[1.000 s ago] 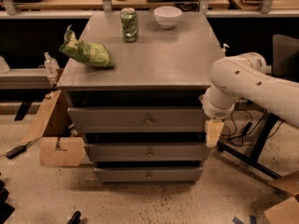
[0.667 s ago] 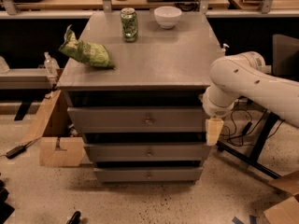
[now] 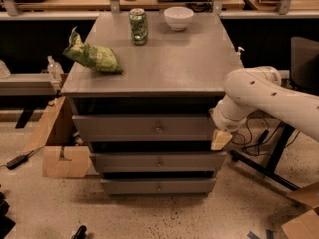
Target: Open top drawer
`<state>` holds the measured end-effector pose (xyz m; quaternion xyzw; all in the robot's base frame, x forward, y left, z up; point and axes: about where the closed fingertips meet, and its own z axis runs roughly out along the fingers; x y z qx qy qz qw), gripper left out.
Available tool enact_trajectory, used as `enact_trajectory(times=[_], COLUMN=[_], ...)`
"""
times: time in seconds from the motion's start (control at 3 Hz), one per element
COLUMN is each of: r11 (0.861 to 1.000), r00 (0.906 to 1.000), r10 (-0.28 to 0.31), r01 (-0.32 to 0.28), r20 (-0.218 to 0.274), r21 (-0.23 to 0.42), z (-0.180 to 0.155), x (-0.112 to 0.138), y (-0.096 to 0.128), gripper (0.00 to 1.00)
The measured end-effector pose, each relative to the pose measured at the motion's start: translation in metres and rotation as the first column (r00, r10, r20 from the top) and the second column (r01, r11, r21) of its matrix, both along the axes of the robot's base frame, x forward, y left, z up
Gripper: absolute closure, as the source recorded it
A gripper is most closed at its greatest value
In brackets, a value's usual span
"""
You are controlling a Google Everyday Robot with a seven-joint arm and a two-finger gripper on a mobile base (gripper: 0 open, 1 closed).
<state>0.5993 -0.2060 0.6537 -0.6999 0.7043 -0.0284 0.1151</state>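
From the right end of the top drawer [image 3: 114, 127], the gripper [image 3: 221, 140], whose state cannot be told, should be centred on the brass knob [image 3: 158, 130].

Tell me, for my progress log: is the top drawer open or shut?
Looks shut: no inside shows above the top drawer; the gripper sits at its right edge.

Single view: high, front-on, angled down.
Faces the bench [image 3: 169, 59] and top drawer [image 3: 142, 128] from mid range; the hand [image 3: 221, 140] sits at the drawer's right end.
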Motion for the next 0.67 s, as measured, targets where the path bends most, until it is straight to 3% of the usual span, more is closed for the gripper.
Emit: enact_trajectory(times=[0.33, 0.67], r11=[1.000, 1.000], r00=[0.9996, 0.9996], r10=[-0.008, -0.008], r01=[0.008, 0.008], r20=[-0.025, -0.025], r21=[0.022, 0.022], z=[-0.0076, -0.0043], x=[-0.0202, -0.0202], y=[0.0042, 0.0042], gripper=[0.63, 0.87])
